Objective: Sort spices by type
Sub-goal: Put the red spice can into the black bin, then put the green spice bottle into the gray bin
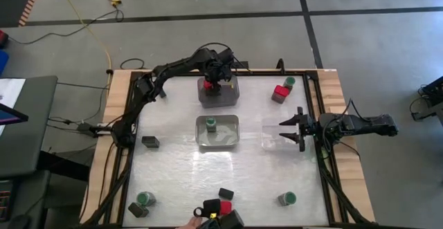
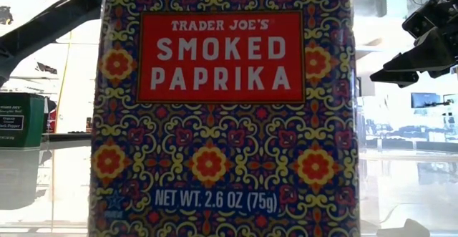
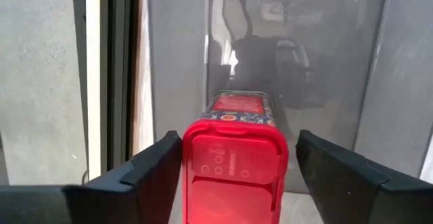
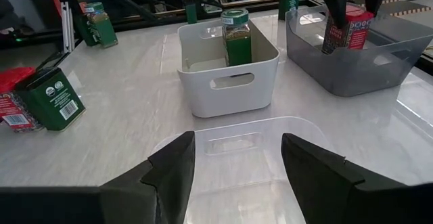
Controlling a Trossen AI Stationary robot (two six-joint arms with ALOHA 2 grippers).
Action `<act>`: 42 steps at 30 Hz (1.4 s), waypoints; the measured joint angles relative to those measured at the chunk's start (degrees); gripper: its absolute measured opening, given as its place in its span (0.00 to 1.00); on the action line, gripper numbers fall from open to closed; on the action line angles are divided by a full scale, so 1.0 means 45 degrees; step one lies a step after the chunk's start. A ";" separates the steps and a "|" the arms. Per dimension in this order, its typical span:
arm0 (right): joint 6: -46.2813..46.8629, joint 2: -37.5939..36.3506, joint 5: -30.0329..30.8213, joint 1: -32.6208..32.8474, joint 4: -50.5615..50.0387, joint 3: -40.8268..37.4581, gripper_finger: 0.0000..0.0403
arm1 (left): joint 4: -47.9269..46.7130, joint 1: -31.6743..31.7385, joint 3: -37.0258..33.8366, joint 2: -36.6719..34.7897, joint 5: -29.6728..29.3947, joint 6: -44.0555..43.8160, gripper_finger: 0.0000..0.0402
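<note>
red-lidded paprika tin (image 3: 233, 176) with blue-yellow floral pattern, green-lidded jar (image 4: 235, 36)

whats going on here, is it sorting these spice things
Yes, by type into bins. The left gripper is over the grey bin, its fingers apart on either side of a red-topped paprika tin standing inside. A green-lidded jar already stands in the white bin. The right gripper waits, open, over the empty clear bin. Other spices remain scattered on the table.

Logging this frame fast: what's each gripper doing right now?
Left gripper: open, fingers either side of the red-topped paprika container in the grey bin, not gripping.
Right gripper: open, empty, over the clear bin.
</note>
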 joint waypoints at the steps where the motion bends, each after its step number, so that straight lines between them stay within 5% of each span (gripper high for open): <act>1: -0.0003 0.0000 0.0000 0.0004 0.0003 0.0001 0.62 | -0.0009 -0.0031 0.0005 0.0000 0.0000 0.0023 0.73; 16: -0.0005 0.0003 0.0000 0.0000 0.0005 0.0002 0.62 | -0.0453 -0.0455 0.0253 -0.0534 -0.0477 -0.0515 0.79; 32: -0.0002 0.0005 0.0000 0.0003 0.0000 0.0005 0.62 | 0.0047 -0.0658 0.0207 -0.5042 -0.0479 -0.1986 0.79; 37: 0.0000 0.0000 -0.0005 0.0000 0.0000 0.0005 0.62 | 0.1190 -0.0743 -0.1897 -0.7338 0.0550 -0.1858 0.79; 42: -0.0005 0.0004 -0.0001 0.0003 0.0000 0.0003 0.62 | 0.4345 -0.0754 -0.7284 -1.0851 0.0540 -0.2747 0.79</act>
